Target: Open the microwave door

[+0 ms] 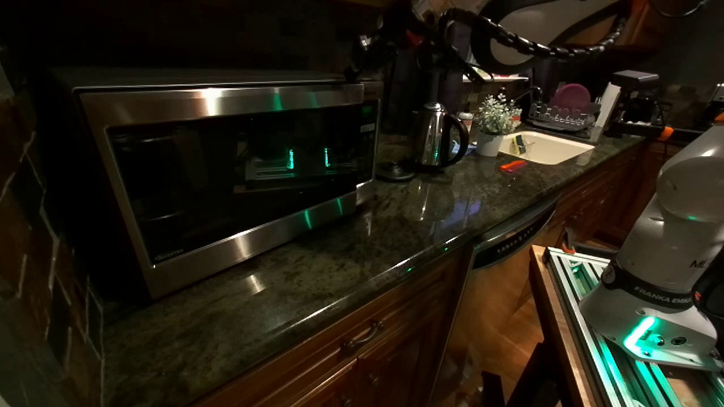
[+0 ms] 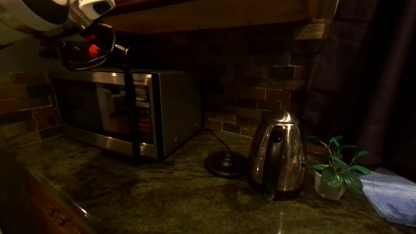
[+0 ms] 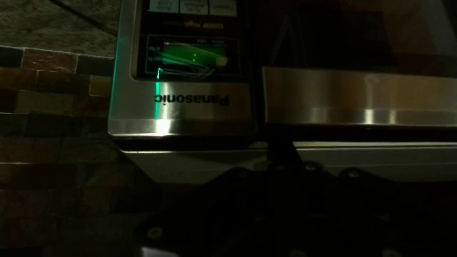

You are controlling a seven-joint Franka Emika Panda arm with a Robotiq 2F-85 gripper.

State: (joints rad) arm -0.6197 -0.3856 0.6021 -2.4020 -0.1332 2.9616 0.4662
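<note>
The gripper, jaws together, hangs by a top corner of the microwave door, seemingly slightly ajar towards the front edge of the worktop.

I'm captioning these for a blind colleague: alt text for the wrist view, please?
Shut, dark gripper by the top corner of a steel-framed microwave door; contact is unclear. Beside the door, upside down, sit a green display and the name Panasonic; brick wall at left.
</note>
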